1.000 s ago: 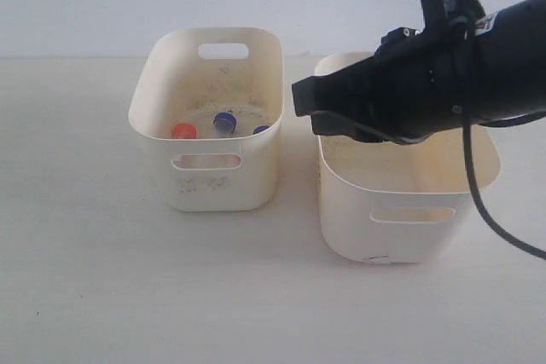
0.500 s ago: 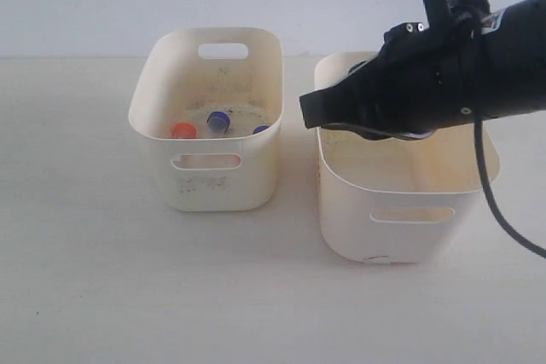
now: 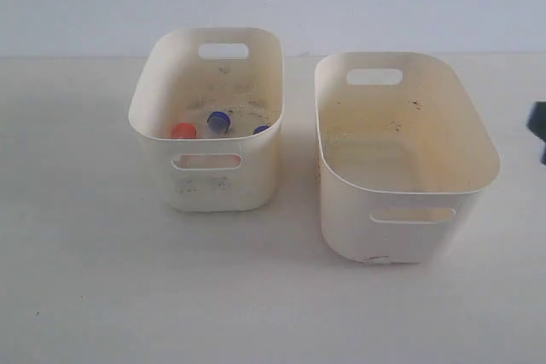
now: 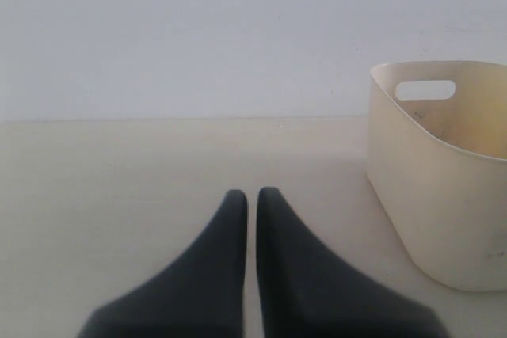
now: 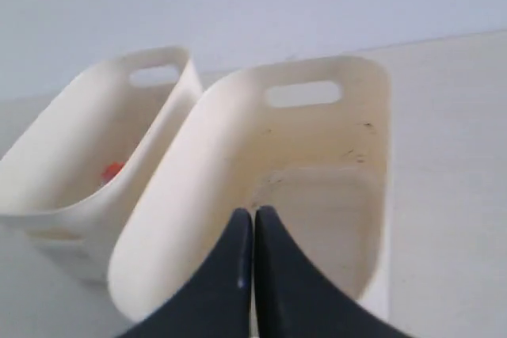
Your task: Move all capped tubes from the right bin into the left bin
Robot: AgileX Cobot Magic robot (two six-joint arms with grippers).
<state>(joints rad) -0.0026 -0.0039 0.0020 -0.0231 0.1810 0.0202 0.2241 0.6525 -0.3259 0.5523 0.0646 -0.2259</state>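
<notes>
Jaws pressed together on nothing, on my right gripper [image 5: 253, 213] and left gripper [image 4: 251, 194] alike. My right gripper has pulled back off the cream-white rounded plastic right bin [image 3: 350, 219], which looks bare. Three small clear capped tubes [image 3: 219, 120] show in the speckled cream-white left bin [image 3: 256, 185]; I judge the job about finished.

My left tool [image 4: 247, 198] has its two black fingers [image 4: 210, 275] drawn together, only a hairline slit between them, gripping nothing. My right tool [image 5: 253, 213] is likewise closed tip to tip and empty. In the exterior view only a dark sliver of my right arm [image 3: 538, 128] shows, at the right edge.
</notes>
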